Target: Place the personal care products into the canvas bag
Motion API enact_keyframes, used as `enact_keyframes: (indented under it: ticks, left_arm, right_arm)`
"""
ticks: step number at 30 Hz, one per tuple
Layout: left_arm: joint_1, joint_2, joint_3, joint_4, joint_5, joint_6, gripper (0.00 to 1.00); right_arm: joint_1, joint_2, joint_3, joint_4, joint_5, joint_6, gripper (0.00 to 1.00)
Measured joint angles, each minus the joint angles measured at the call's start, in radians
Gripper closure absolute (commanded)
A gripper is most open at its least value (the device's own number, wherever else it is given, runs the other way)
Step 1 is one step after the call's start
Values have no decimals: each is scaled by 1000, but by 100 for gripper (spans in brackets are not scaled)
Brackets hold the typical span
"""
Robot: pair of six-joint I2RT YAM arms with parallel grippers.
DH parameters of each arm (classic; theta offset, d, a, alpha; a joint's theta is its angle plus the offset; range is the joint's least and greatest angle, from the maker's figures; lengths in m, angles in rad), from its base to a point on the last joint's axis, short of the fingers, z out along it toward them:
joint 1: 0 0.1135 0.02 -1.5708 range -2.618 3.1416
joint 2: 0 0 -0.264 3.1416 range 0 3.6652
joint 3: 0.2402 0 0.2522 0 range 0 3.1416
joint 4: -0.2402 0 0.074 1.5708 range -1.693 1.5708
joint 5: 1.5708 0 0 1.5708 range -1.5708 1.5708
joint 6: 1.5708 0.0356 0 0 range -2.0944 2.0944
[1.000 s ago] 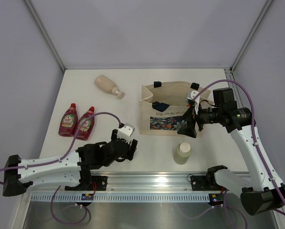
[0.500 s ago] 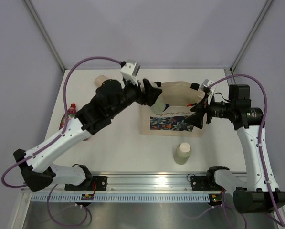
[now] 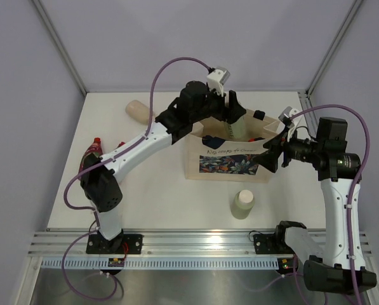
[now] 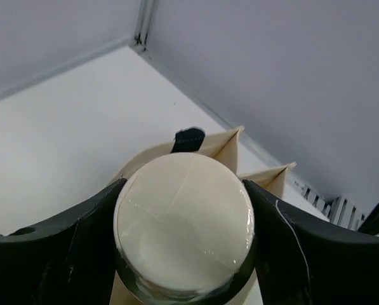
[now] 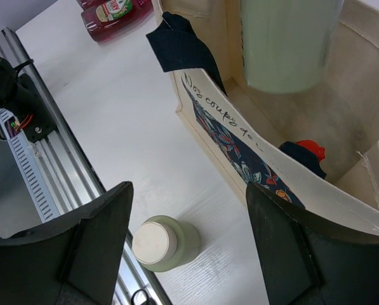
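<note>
top external: the left gripper (image 3: 235,122) is clamped on a pale cylinder (image 3: 236,131), held upright over the open mouth of the canvas bag (image 3: 224,164). the right gripper (image 3: 279,141) sits at the bag's right end with its jaws apart. a second pale cylinder (image 3: 243,204) stands just in front of the bag. the beige pump bottle (image 3: 136,109) lies behind the bag to its left, and a red bottle (image 3: 93,152) lies well to its left.

left wrist: the cylinder's round end (image 4: 184,229) fills the gap between both fingers (image 4: 56,254), with the bag's rim (image 4: 218,143) beyond it.

right wrist: the cylinder (image 5: 291,44) hangs over the bag's inside, where a red-topped thing (image 5: 311,149) lies on the floor. judging from this, the base should sink below the rim, clear of the front wall and the navy strap (image 5: 179,44), before the jaws part.
</note>
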Motion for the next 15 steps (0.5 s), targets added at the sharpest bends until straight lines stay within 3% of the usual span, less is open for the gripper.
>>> enact_keyframes:
  ticks: [10, 15]
  left_arm:
    - [-2, 100, -64, -69, 27, 116, 100]
    - [-2, 189, -63, -57, 31, 150, 97]
  right_arm:
    - [-26, 25, -15, -21, -10, 8, 20]
    - [-27, 82, -19, -121, -60, -122, 18]
